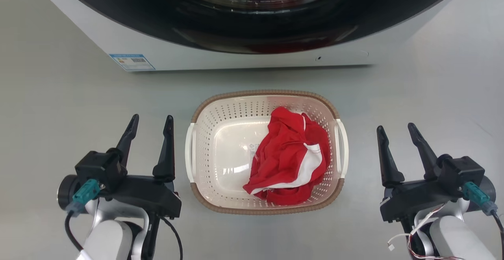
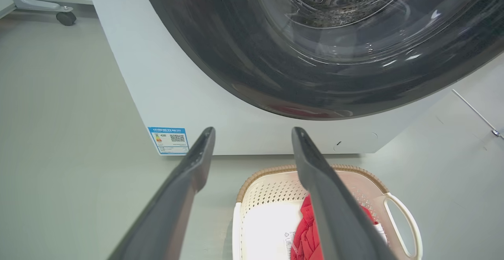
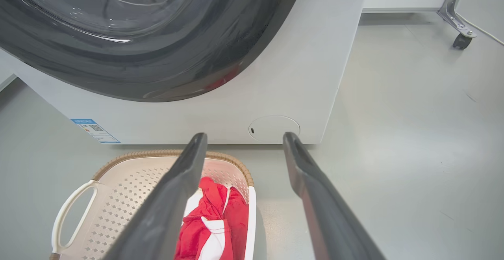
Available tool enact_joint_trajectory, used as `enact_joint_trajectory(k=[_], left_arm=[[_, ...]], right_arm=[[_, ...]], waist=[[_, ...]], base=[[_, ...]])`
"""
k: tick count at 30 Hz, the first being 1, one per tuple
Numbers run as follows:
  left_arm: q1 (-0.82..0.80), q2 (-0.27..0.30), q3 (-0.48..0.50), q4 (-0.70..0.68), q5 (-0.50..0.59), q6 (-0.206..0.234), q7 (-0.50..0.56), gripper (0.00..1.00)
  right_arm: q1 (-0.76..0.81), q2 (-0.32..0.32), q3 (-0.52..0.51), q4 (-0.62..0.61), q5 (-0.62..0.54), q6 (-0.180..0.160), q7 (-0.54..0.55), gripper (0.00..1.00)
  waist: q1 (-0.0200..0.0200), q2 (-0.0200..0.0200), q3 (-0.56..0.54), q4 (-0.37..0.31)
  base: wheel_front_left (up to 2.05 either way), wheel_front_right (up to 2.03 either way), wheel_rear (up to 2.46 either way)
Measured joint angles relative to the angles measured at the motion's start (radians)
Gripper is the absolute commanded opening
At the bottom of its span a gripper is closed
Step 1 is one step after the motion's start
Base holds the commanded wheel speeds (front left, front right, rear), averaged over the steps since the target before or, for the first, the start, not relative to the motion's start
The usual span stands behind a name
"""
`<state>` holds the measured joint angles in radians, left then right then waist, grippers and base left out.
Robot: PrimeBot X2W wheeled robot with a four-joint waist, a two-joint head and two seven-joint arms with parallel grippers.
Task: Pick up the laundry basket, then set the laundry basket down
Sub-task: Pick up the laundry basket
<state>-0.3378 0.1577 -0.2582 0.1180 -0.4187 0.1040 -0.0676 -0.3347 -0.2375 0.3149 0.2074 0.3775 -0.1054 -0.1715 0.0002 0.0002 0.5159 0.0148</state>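
Observation:
The laundry basket (image 1: 220,134), cream with perforated sides, a brown woven-look rim and white side handles, stands on the grey floor in front of the washer. A crumpled red and white garment (image 1: 289,155) lies in its right half. My left gripper (image 1: 151,120) is open just left of the basket's left handle, apart from it. Further off on the other side, my right gripper (image 1: 395,130) is open and empty. The left wrist view shows the basket (image 2: 267,197) below the open left gripper (image 2: 252,136); the right wrist view shows the basket (image 3: 130,181) left of the open right gripper (image 3: 244,140).
A white front-loading washer (image 1: 220,53) with a large dark round door (image 1: 256,19) stands close behind the basket. Bare grey floor lies left and right of the basket. A metal leg with a caster wheel (image 3: 461,41) stands far off, and a caster wheel (image 2: 65,17) shows by the washer's other side.

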Motion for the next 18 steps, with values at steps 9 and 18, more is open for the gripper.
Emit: enact_joint_trajectory(k=[9,18], left_arm=[[-0.102,-0.005,0.001,0.047,-0.013,-0.027,0.015,1.0],[-0.232,-0.017,-0.005,0.172,-0.045,-0.07,0.067,1.0]], right_arm=[[-0.101,0.018,-0.004,0.006,0.01,0.011,0.018,1.0],[-0.213,0.039,0.008,0.071,0.016,0.027,0.031,1.0]], waist=[[-0.0001,0.0,0.149,-0.009],[0.0,0.0001,0.28,-0.013]], base=[[0.0,0.0,0.0],[0.0,0.0,0.0]])
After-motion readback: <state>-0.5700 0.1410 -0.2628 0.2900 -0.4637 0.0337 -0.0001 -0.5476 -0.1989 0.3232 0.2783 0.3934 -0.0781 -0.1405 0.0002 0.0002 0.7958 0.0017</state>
